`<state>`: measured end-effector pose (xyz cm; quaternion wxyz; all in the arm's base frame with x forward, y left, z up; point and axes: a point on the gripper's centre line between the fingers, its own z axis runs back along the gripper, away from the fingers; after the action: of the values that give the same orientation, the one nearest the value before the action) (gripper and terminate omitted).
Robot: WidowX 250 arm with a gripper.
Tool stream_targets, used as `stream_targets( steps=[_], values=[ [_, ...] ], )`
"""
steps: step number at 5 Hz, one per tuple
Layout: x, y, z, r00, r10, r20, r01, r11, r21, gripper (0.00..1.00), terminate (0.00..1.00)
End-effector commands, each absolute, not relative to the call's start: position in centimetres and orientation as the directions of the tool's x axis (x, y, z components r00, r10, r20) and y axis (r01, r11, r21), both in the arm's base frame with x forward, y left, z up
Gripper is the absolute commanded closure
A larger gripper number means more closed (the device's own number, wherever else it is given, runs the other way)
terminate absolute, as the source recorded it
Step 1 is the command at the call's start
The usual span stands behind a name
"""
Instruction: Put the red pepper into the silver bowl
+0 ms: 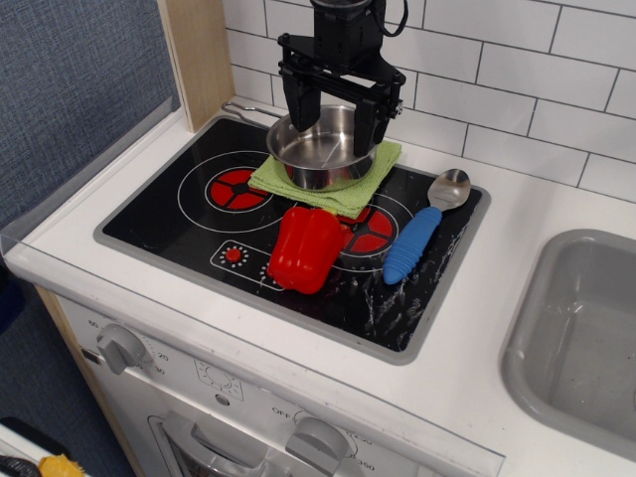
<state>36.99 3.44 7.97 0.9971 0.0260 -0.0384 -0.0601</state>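
Only one view to go through, looking down at a toy kitchen stove. Sitting near the front-middle of the black glass cooktop (169,214): glossy bright red plastic bell pepper (306,248), blocky and lobed, lying on its side over the printed burner rings, just touching or barely clear of the folded green cloth (370,181) behind it. On that cloth, further back: small round shiny stainless-steel bowl (320,151) with straight sides and a thin wire handle poking off to the far left. Right of the pepper, close beside it but not touching as far as can be told: silver spoon with a chunky blue ribbed handle (421,234). Far right, a grey rectangular sink basin (556,338), well apart from everything. Hovering right over the bowl: black two-finger gripper (339,107), fingers spread wide, both within the width of the bowl's rim, holding nothing. As for handling, probably hollow plastic, so light and stiff, no squish, not fragile, but shiny enough to be slippery. Best bet looks like pinching across the narrower width of the body, pads settling on the flatter lobes or in the grooves rather than the rounded ridges, where slipping out seems likely. Looks only slightly narrower than the bowl, so dropping it in centred matters.
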Motion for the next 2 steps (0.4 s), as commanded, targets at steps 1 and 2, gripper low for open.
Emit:
stream_targets(
  steps=[1, 2],
  values=[
    [37.0, 3.4, 8.0, 0.990, -0.122, 0.074, 0.118, 0.991, 0.056, 0.00, 0.00],
    [36.0, 3.0, 9.6, 0.983, -0.130, 0.127, 0.125, 0.991, 0.049, 0.00, 0.00]
  ],
)
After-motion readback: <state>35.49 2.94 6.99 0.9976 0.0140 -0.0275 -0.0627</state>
